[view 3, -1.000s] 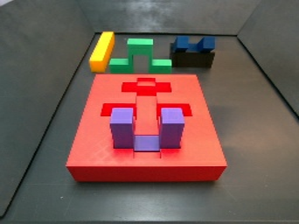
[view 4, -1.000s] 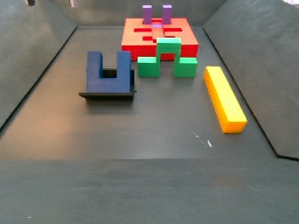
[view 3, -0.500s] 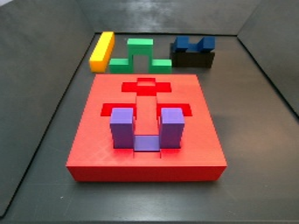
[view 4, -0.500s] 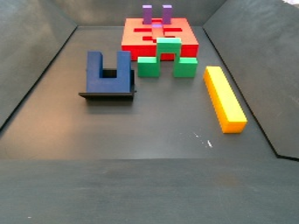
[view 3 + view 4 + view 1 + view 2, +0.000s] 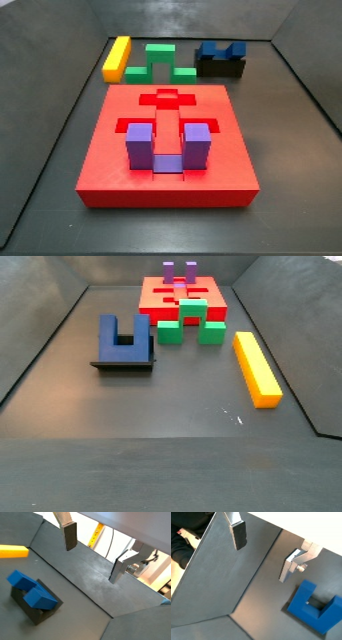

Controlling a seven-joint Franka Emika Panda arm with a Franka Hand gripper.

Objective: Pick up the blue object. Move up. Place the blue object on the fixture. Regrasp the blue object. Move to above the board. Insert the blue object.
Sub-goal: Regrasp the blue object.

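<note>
The dark blue U-shaped object [image 5: 124, 335] rests on the black fixture [image 5: 126, 360] at the left of a side view, and at the far right in a side view [image 5: 222, 49]. Both wrist views show it too [image 5: 30, 592] [image 5: 313, 605]. The red board [image 5: 167, 150] holds a purple U-shaped block [image 5: 166, 146]. The gripper [image 5: 93, 557] shows only in the wrist views [image 5: 264, 554]. It is open and empty, well apart from the blue object, with nothing between its fingers [image 5: 70, 536].
A green block [image 5: 193, 321] stands between the board [image 5: 185, 294] and the fixture. A long yellow bar [image 5: 255, 368] lies to one side, also seen in a wrist view [image 5: 13, 550]. Dark bin walls ring the floor.
</note>
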